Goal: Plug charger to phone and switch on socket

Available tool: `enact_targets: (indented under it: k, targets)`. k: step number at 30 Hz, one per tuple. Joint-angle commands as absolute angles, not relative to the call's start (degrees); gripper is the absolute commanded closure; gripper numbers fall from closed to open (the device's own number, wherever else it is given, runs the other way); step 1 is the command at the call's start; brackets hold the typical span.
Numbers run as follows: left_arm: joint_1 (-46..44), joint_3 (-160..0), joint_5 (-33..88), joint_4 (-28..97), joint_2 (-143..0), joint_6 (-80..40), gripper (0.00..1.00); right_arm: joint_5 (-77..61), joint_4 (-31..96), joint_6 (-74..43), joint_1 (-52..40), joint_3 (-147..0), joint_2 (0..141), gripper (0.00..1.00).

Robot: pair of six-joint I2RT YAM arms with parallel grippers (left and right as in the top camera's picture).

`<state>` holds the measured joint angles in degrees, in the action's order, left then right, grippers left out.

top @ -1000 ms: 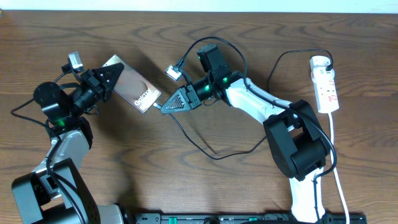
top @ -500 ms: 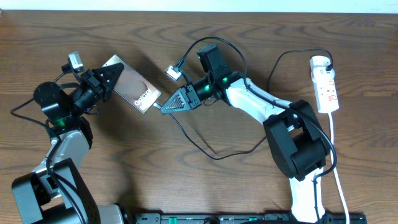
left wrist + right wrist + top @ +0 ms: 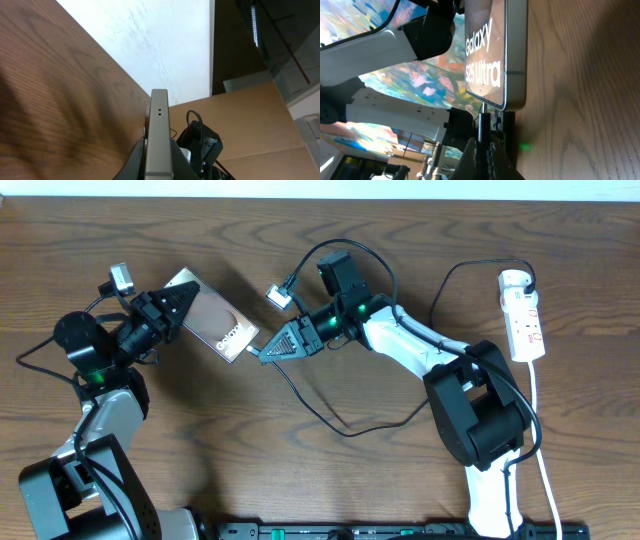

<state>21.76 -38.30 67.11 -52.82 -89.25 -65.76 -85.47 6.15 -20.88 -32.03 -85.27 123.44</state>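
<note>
right gripper [image 3: 263,354] pinches charger [image 3: 330,420] tip against phone [image 3: 214,324] edge; port hidden

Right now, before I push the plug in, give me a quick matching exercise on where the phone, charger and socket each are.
Things:
1. phone
2. charger
3. socket

States:
A. lies at the table's far right, no gripper on it
B. clamped in the left gripper, tilted up off the table
C. pinched in the right gripper, its tip at the phone's end edge

Pairs: 1-B, 2-C, 3-A
</note>
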Motion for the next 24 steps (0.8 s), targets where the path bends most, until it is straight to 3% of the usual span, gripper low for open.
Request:
enact_targets:
  k: [1, 24]
  targets:
    - [21.78, -38.59, 69.84, -53.25, -88.51, -65.23, 0.93, -85.43, 5.72, -21.45, -31.53, -85.49, 123.26, 0.99]
    - [19.40, -38.59, 68.75, -53.23, -88.51, -65.43, 0.93, -84.36, 2.31, -25.71, -33.15, -85.49, 123.26, 0.99]
